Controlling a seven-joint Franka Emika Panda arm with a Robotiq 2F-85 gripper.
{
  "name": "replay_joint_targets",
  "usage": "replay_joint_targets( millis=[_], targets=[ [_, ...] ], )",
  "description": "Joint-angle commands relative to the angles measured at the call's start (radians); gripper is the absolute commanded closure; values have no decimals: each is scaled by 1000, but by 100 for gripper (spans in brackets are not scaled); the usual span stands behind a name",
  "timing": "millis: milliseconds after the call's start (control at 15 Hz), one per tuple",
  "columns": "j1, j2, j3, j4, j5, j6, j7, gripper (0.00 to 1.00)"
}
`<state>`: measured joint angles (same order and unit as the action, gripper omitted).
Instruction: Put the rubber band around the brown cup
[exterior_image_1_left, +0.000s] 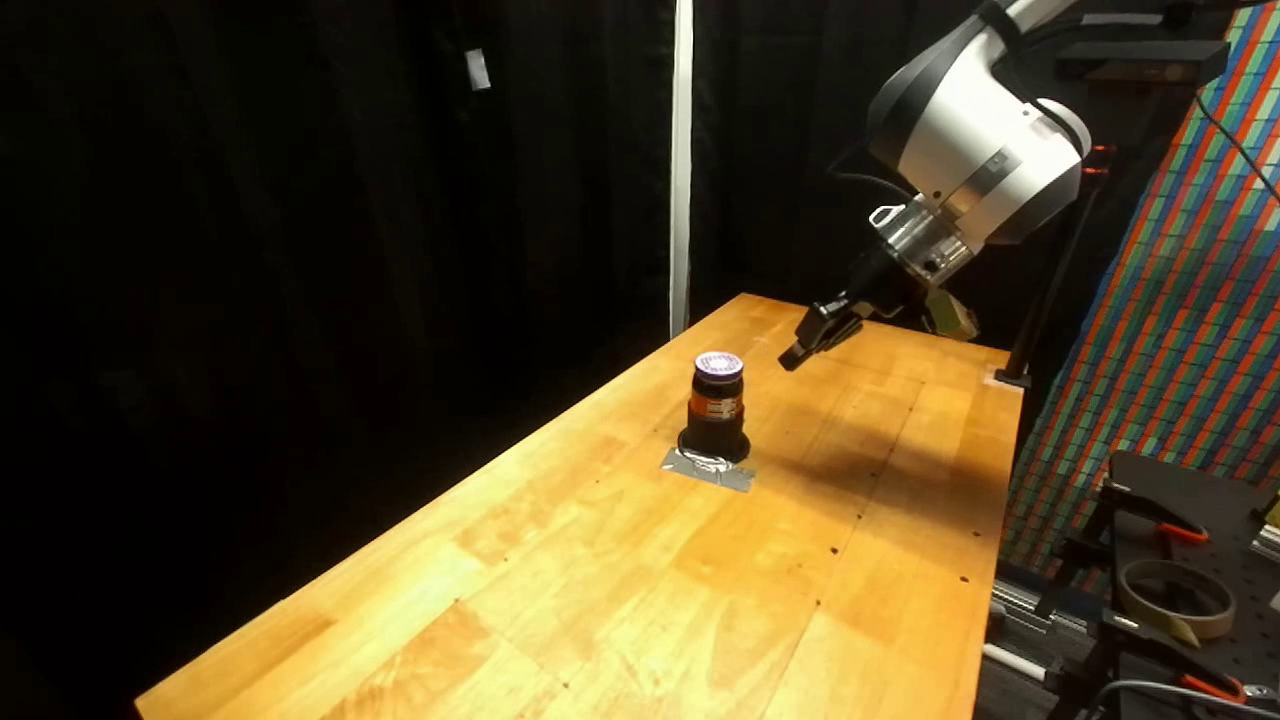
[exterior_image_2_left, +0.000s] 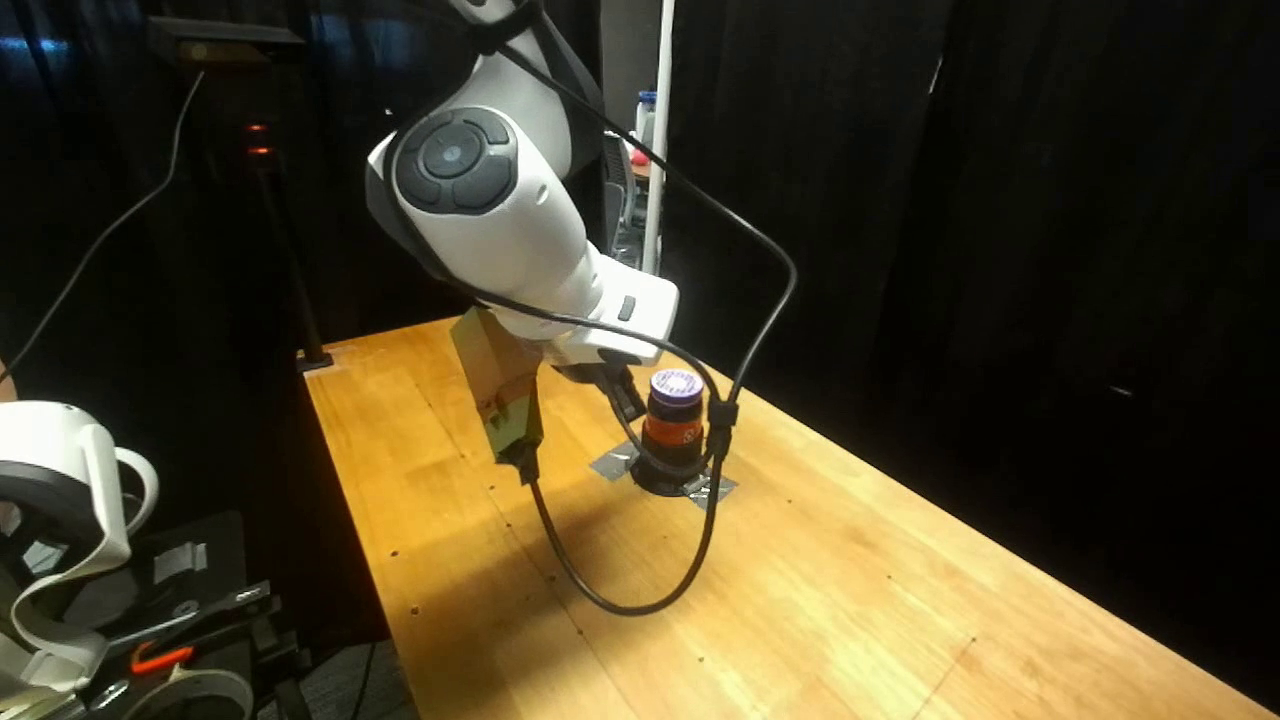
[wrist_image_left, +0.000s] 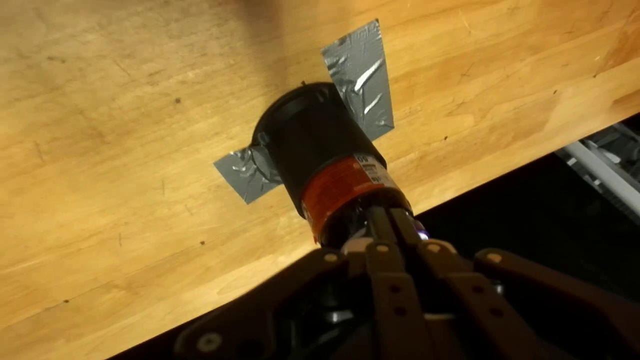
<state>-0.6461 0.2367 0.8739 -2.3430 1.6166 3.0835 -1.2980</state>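
Observation:
The brown cup is a small dark jar-like cylinder with an orange band and a purple-and-white top. It stands upright in a black holder and shows in both exterior views (exterior_image_1_left: 716, 404) (exterior_image_2_left: 672, 430). In the wrist view the cup (wrist_image_left: 340, 187) lies ahead of the fingertips, which overlap its upper part in the picture. My gripper (wrist_image_left: 392, 214) has its fingers together with only a thin slit between them. In an exterior view the gripper (exterior_image_1_left: 793, 357) hangs tilted beside the cup at about lid height, apart from it. No rubber band can be made out.
Grey tape (wrist_image_left: 362, 82) fixes the black holder (wrist_image_left: 310, 132) to the wooden table (exterior_image_1_left: 600, 590). A black cable (exterior_image_2_left: 640, 608) loops down from the arm and crosses the cup in an exterior view. A side cart (exterior_image_1_left: 1190, 500) holds a tape roll (exterior_image_1_left: 1180, 600). Black curtains stand behind.

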Motion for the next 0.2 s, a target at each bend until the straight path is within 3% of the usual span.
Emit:
replay_joint_targets(
  millis=[0, 133],
  targets=[
    [-2, 2, -1, -10, 0, -1, 0, 84],
    [-1, 6, -2, -9, 0, -1, 0, 68]
  ],
)
